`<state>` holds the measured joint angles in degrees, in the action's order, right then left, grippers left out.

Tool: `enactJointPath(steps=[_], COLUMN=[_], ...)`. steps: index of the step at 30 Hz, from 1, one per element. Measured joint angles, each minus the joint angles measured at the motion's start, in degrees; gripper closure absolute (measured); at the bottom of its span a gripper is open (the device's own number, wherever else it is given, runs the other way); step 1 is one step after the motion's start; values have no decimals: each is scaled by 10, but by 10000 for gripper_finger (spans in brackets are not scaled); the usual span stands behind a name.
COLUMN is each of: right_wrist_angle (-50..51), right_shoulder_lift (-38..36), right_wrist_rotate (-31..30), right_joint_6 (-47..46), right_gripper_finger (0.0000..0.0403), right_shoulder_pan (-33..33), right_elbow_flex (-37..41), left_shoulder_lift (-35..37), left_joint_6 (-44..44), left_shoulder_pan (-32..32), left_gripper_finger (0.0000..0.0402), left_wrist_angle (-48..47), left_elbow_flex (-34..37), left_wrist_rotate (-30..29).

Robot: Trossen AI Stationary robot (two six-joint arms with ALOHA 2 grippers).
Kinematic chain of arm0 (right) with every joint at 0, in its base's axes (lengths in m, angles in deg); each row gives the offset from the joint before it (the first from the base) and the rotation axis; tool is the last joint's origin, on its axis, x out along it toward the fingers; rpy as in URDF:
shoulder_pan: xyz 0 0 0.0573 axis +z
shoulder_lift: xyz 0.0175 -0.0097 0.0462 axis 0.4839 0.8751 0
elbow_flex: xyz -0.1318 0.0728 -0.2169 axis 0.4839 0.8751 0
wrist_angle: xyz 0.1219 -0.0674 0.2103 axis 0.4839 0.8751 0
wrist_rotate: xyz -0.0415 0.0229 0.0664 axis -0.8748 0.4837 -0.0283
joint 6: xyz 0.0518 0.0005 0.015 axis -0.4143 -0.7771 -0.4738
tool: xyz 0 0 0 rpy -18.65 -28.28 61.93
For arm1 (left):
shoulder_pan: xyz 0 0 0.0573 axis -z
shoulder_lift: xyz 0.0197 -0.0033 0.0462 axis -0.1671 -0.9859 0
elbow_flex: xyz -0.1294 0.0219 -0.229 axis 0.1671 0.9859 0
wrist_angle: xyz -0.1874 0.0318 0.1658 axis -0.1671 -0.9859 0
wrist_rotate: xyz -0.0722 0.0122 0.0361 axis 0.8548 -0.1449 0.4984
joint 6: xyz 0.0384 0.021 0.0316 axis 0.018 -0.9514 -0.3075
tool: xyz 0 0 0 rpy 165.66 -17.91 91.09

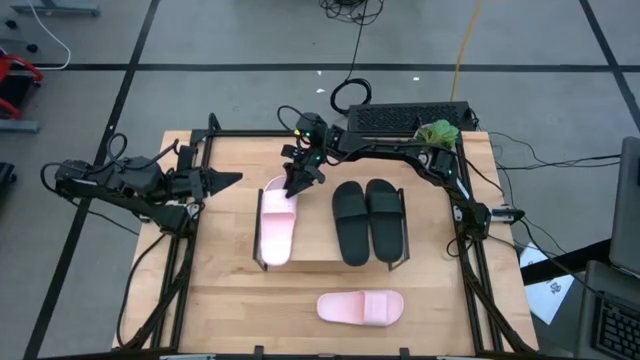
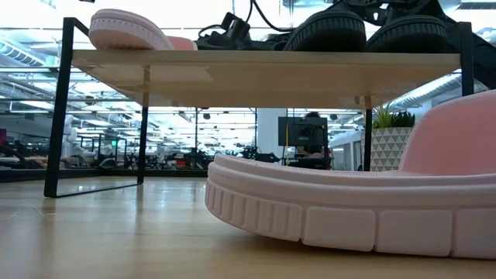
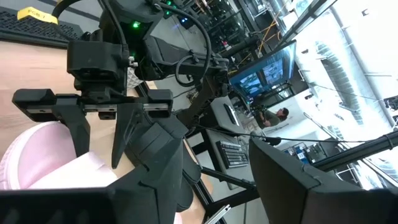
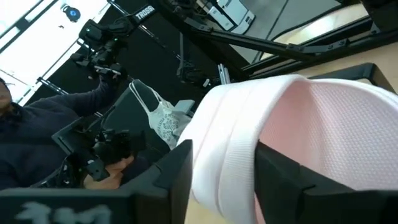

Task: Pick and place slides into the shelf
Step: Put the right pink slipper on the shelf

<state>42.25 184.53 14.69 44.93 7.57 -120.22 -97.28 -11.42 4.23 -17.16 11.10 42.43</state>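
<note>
The shelf (image 1: 318,240) stands mid-table, and its light board (image 2: 263,66) spans the low view. On it lie one pink slide (image 1: 276,228) at the left and the black pair (image 1: 370,222) at the right, soles down. The second pink slide (image 1: 360,307) lies on the table near the front edge and fills the low view (image 2: 349,205). My right gripper (image 1: 298,183) hangs over the far end of the shelved pink slide, part open. My left gripper (image 1: 232,180) waits open, left of the shelf, pointing at it. My right gripper (image 4: 224,180) has the pink slide's broad strap (image 4: 230,143) between its two fingers, one finger (image 4: 180,171) on each side of the strap's edge. It comes in nearly level from the far right. The slide lies flat on the shelf board.
A dark keyboard-like device (image 1: 405,118) and a green object (image 1: 438,131) sit at the table's far edge. Black frame rails (image 1: 470,250) run along both table sides. A person (image 4: 37,124) sits beyond the table in the right wrist view. Bare wood shows between the shelf and the front edge.
</note>
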Motion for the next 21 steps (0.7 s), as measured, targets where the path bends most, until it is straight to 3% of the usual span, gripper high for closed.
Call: enactJointPath(steps=[6,21], right_wrist_angle=[0,-13], right_shoulder_lift=[0,-4], right_wrist_rotate=[-1,-14], right_joint_6=[5,1], right_gripper_finger=[234,232], right_shoulder_pan=[0,3], right_elbow_flex=[0,0], left_shoulder_lift=[0,0], left_joint_6=[-2,-7], left_shoulder_pan=[0,0], left_gripper_finger=[220,220], left_wrist_angle=[0,0], left_elbow_flex=[0,0], left_wrist_rotate=[0,0])
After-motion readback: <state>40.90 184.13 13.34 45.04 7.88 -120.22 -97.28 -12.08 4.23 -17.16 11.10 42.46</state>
